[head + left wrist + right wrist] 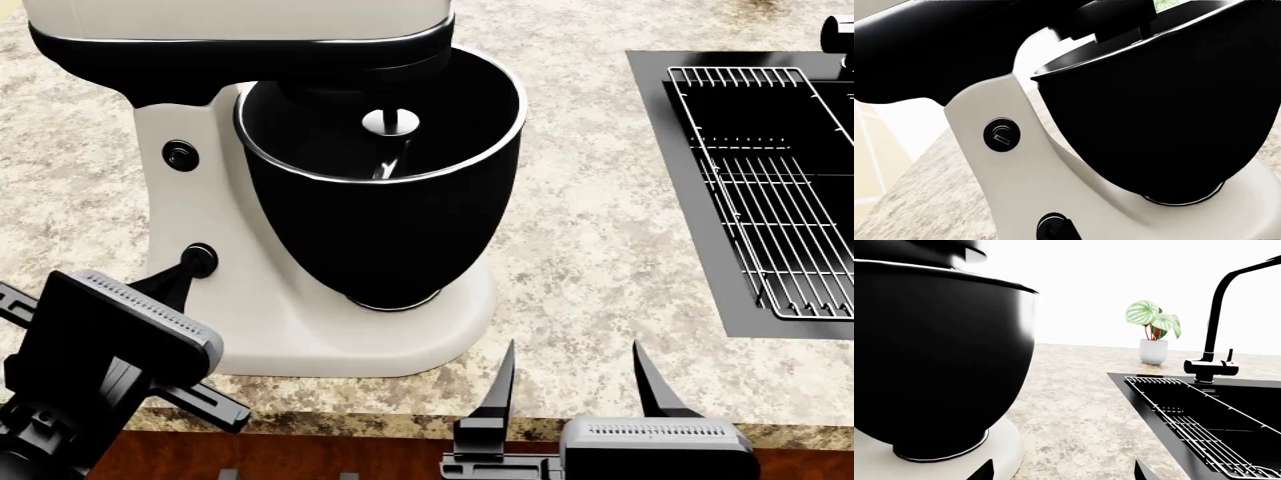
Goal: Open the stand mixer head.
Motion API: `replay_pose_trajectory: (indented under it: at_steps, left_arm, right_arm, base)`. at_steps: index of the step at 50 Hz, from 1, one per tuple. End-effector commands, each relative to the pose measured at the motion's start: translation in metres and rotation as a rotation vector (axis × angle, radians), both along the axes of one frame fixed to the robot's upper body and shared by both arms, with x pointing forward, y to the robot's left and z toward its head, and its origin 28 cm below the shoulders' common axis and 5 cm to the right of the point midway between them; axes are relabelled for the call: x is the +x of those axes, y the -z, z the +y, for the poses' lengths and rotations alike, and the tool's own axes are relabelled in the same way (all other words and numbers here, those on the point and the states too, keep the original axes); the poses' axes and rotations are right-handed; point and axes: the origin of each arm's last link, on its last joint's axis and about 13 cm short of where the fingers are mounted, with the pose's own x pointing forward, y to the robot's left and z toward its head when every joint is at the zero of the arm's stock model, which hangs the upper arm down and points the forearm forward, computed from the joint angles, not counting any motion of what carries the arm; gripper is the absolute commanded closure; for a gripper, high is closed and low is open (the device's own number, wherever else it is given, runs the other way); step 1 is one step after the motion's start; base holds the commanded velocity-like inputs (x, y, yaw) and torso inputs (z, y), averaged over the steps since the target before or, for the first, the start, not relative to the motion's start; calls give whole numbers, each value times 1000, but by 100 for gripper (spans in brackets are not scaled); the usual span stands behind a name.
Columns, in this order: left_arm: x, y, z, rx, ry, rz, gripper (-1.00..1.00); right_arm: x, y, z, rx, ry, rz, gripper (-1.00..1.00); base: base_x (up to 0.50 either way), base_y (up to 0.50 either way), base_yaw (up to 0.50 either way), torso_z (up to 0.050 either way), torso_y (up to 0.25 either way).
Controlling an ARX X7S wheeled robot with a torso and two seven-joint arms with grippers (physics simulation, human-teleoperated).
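Stand mixer head (pixel 240 35) at the far left of the head view, white shell over a glossy black band, seated level over the black silver-rimmed bowl (pixel 380 200), silver shaft (pixel 390 123) hanging inside the rim. White column (pixel 180 190) with two black knobs (pixel 180 153) beneath the head, on a speckled granite countertop (pixel 587 230). Left gripper (pixel 194 265) close against the lower knob; jaw state hidden behind the wrist housing, cannot tell. Right gripper (pixel 574 375) low at the counter's near edge, well clear of the mixer, two dark fingers (pixel 501 385) spread apart on nothing. Black sink (pixel 647 120) with a wire rack (pixel 774 180) to the right; faucet (pixel 1217 330) and potted plant (pixel 1154 332) behind in the right wrist view
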Motion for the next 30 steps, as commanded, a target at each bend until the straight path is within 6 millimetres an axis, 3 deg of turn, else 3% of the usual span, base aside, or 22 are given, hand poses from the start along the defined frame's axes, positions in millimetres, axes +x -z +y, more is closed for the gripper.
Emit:
replay_pose_trajectory:
  at_steps: [1,30]
  left_arm:
    - [9,1,1,-32,6,5,100]
    - [30,14,3,-57,-5,63,100]
  right_arm:
    - [0,2,0,26,0,5,-100]
    - [0,3,0,28,-2,7,-100]
  base:
    - [0,0,0,0,0]
    - [0,0,0,0,0]
